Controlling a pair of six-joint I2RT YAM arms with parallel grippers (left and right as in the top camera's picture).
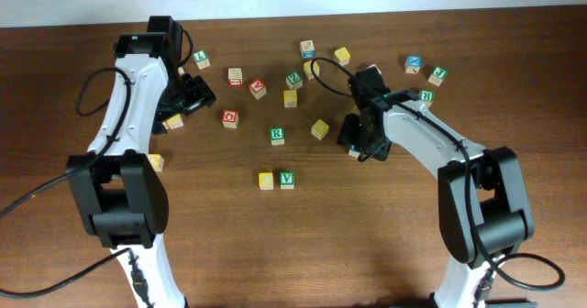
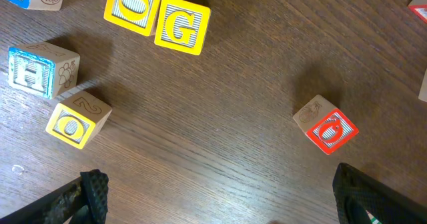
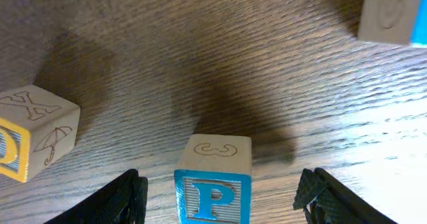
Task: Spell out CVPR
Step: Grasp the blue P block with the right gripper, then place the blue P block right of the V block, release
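A yellow-framed C cube (image 1: pixel 266 181) and a green V cube (image 1: pixel 287 180) sit side by side at the table's middle front. A green R cube (image 1: pixel 277 136) lies alone behind them. The blue P cube (image 3: pixel 213 191) stands on the table between the open fingers of my right gripper (image 3: pixel 223 197), touching neither. In the overhead view my right gripper (image 1: pixel 360 141) hangs over it and hides most of it. My left gripper (image 1: pixel 193 95) is open and empty at the far left, well above bare wood in the left wrist view (image 2: pixel 220 197).
Loose cubes lie across the back: a red one (image 1: pixel 258 88), a red one (image 1: pixel 230 118), yellow ones (image 1: pixel 319 129) (image 1: pixel 291 98), blue and green ones at the right (image 1: pixel 414 64) (image 1: pixel 426 95). Near my left gripper are yellow O and G cubes (image 2: pixel 181 28) and a red cube (image 2: pixel 330 131).
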